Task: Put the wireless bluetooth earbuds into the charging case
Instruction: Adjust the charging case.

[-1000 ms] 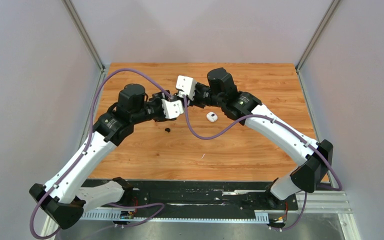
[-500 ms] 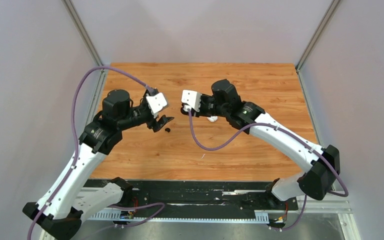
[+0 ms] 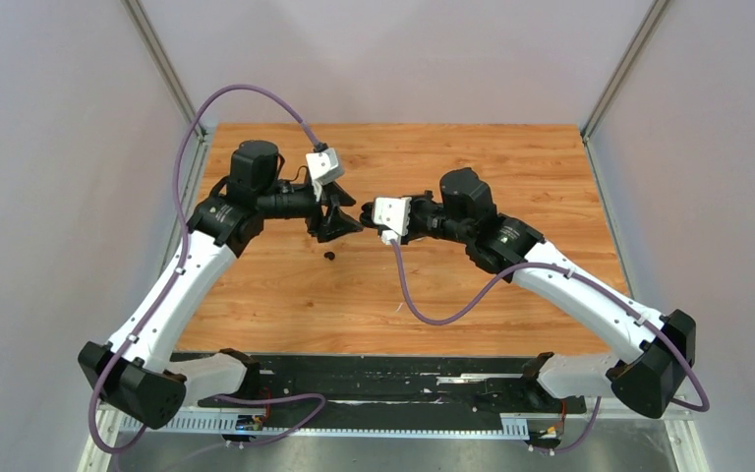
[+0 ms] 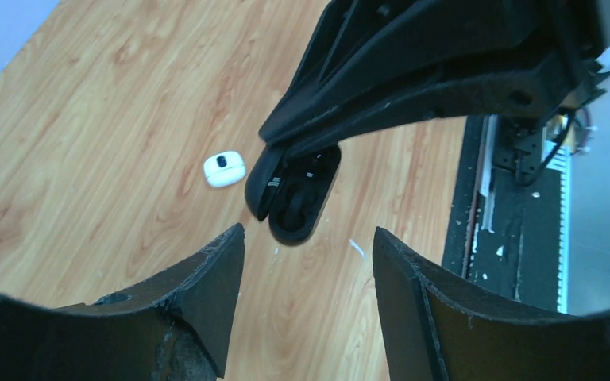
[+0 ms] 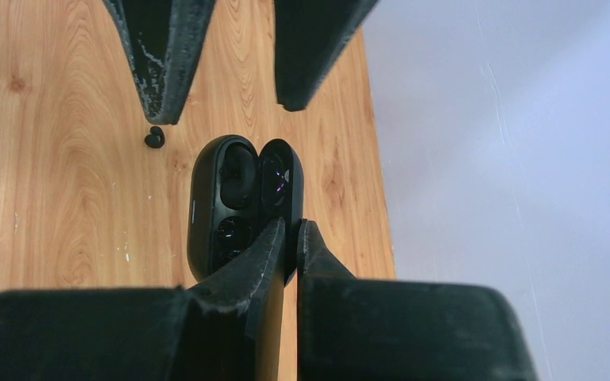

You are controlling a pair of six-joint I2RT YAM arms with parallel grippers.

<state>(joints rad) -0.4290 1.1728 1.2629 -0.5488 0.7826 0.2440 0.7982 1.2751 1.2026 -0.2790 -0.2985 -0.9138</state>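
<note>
The right gripper point(image 5: 292, 226) is clenched on the thin edge of one half of the charging case point(image 5: 222, 210), a black clamshell held open in the air over the middle of the table point(image 3: 511, 157). Its hollows are turned toward the left gripper point(image 4: 308, 235), which hangs just opposite, released, with nothing between its spread fingers. On the wood a small black bud point(image 3: 330, 256) lies left of centre. A white rounded pebble with a dark patch point(image 4: 224, 169) rests nearer the right arm.
</note>
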